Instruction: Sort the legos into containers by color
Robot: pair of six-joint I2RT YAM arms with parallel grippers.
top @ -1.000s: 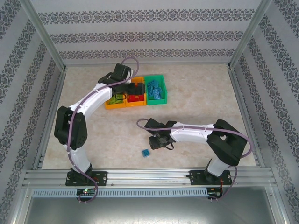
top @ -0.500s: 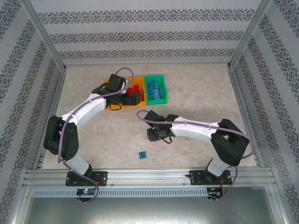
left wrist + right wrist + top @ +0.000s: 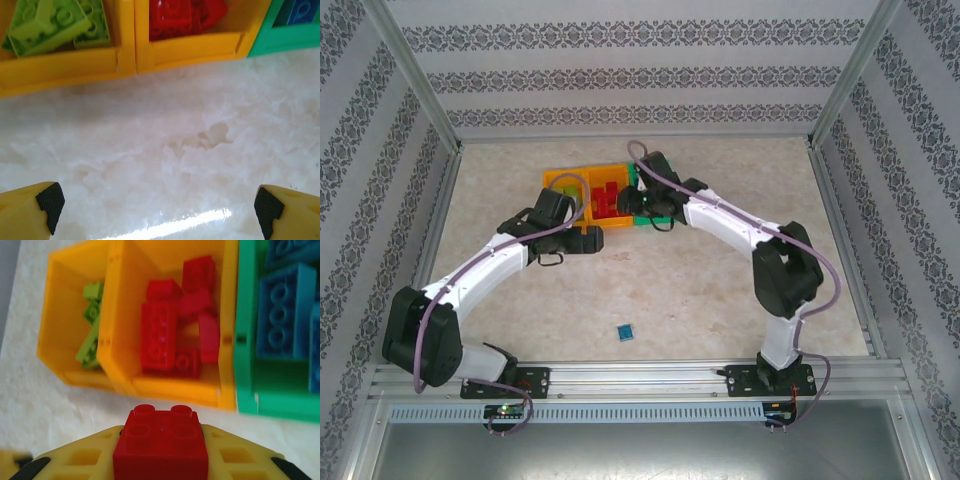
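My right gripper (image 3: 161, 460) is shut on a red four-stud lego (image 3: 161, 440), just in front of the row of containers. The left orange bin (image 3: 60, 347) holds lime legos (image 3: 90, 330). Red legos (image 3: 170, 335) fill the middle orange bin (image 3: 170, 390), and the green bin (image 3: 245, 350) holds blue legos (image 3: 285, 310). My left gripper (image 3: 157, 210) is open over bare table, a little short of the bins' front wall (image 3: 65, 67). From above, the right gripper (image 3: 638, 203) is at the bins, the left gripper (image 3: 588, 240) in front of them. One blue lego (image 3: 626, 331) lies alone near the front.
The marble-patterned tabletop (image 3: 720, 290) is bounded by a metal frame (image 3: 440, 240) and patterned walls. The right arm (image 3: 740, 225) stretches across the back right toward the bins; the left arm (image 3: 480, 275) lies along the left side.
The right arm has swung from mid-table up to the bins, carrying the red lego. The left arm has drawn back from over the bins to the table in front of them.
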